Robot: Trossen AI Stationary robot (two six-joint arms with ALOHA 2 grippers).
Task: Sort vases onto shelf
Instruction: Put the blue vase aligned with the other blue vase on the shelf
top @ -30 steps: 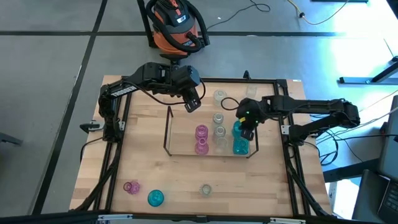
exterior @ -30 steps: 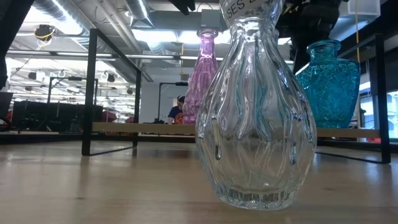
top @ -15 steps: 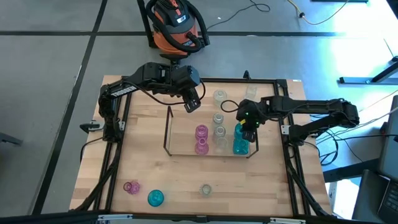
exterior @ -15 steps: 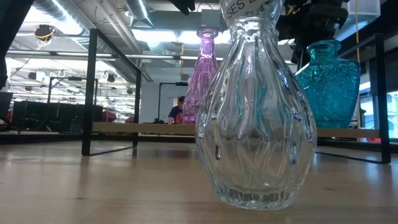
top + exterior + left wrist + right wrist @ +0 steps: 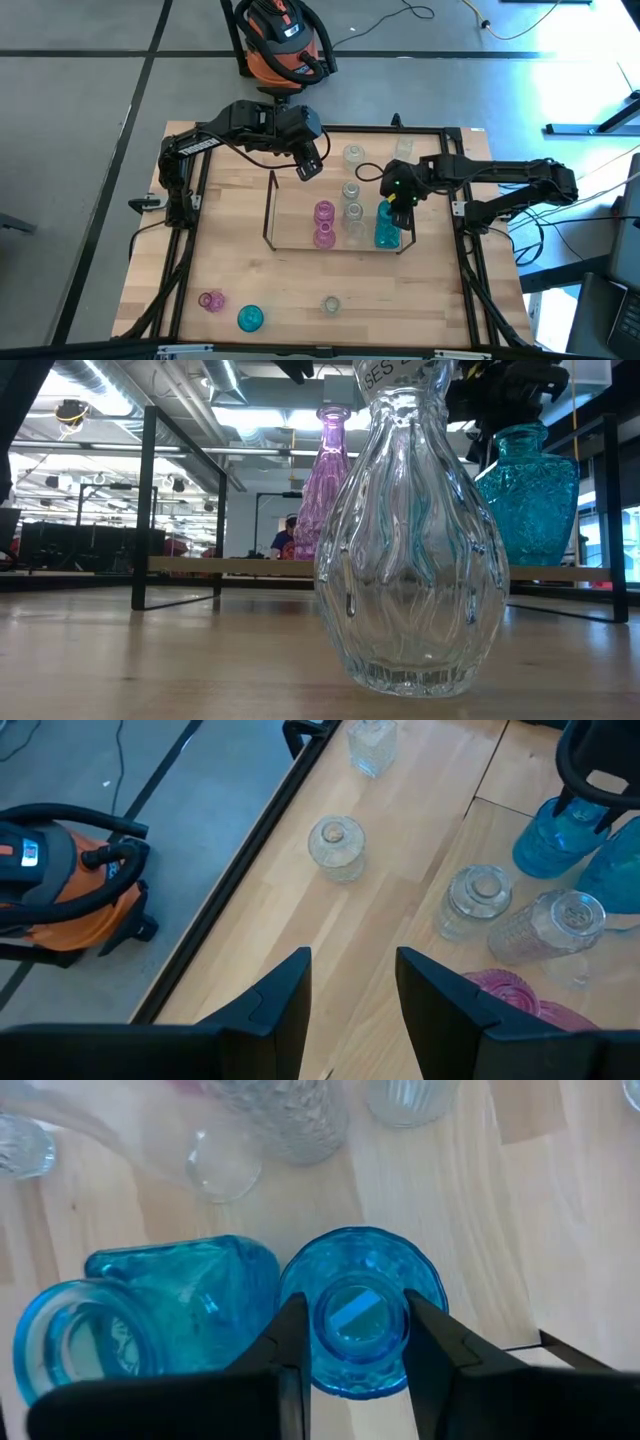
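The shelf [image 5: 268, 215] is a thin dark wire rack in the middle of the table. On it stand two pink vases [image 5: 324, 224], three clear vases [image 5: 352, 212] and two teal vases. My right gripper [image 5: 357, 1342] is shut on the farther teal vase [image 5: 384, 211], next to the other teal vase [image 5: 150, 1325]. My left gripper [image 5: 352, 992] hangs open and holds nothing, high over the shelf's far left corner [image 5: 310, 166]. Two clear vases [image 5: 337, 846] stand on the table beyond the shelf. My right gripper pinches the teal vase at its neck, just under the mouth rim [image 5: 320, 1318], with one finger on each side. The fingers come steeply from above. The vase stands upright with its base on the shelf [image 5: 530, 558].
A pink vase [image 5: 211, 301], a teal vase [image 5: 250, 318] and a clear vase [image 5: 331, 305] stand loose near the table's near edge. A black frame [image 5: 190, 250] edges the table. An orange vacuum cleaner [image 5: 283, 40] stands on the floor beyond the far edge.
My right gripper has tipped and rolled a little about the teal vase's neck. The vase has stayed standing on the shelf.
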